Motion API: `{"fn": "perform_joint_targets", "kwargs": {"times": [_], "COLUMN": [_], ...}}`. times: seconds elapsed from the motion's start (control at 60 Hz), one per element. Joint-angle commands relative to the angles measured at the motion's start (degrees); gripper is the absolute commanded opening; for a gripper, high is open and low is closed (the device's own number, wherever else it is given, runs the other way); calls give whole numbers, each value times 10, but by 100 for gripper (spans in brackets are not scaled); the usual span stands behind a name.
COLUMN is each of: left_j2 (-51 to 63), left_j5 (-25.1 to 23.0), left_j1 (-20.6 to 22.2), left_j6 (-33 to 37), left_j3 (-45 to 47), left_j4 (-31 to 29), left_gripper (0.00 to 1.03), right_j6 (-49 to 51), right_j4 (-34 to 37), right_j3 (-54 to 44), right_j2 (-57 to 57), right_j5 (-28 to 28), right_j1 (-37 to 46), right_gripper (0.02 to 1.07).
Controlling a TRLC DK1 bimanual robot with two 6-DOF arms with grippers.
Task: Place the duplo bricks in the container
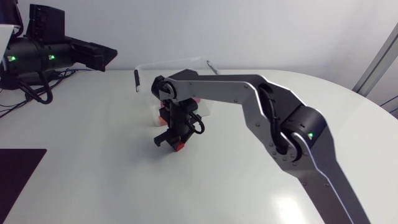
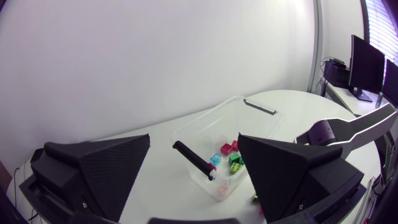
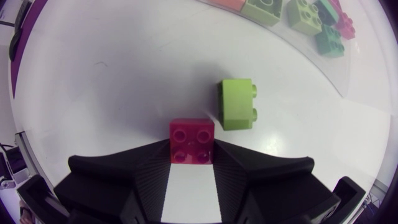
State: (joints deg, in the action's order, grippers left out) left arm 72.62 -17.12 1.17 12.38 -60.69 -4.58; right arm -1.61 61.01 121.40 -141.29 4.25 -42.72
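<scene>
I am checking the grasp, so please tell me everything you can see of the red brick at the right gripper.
The red brick is a square duplo piece of glossy plastic, with four round studs on top, upright. It sits between the fingers of the right gripper, which press it from two sides. A lime brick lies just ahead of it; whether they touch is unclear.

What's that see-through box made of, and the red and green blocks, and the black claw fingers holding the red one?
The container looks like clear glossy plastic; bricks show through its walls. The red brick and lime green brick: seemingly hard moulded plastic, smooth, slight sheen, crisp studs. The fingers of the right gripper: matte black, finely ribbed; plastic or rubber, hard to tell.
</scene>
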Motion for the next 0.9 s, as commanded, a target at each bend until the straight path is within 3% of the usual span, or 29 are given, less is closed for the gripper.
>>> {"fn": "perform_joint_targets", "kwargs": {"times": [0.0, 0.467, 0.7, 0.883], "left_j2": [-18, -33, -29, -13], "left_j5": [-5, -4, -4, 3], "left_j1": [-3, 4, 46, 103], "left_j6": [-7, 1, 39, 74], "left_j3": [13, 59, 116, 161], "left_j4": [-7, -27, -25, -12], "left_gripper": [98, 98, 98, 98], "right_j6": [-18, -23, -29, -36], "right_j4": [-10, -57, -79, -95], "right_j3": [-30, -63, -14, 18], "right_j2": [54, 202, 199, 198], "right_j5": [-8, -37, -42, -43], "right_j1": [-7, 21, 48, 68], "right_gripper": [28, 28, 28, 28]}}
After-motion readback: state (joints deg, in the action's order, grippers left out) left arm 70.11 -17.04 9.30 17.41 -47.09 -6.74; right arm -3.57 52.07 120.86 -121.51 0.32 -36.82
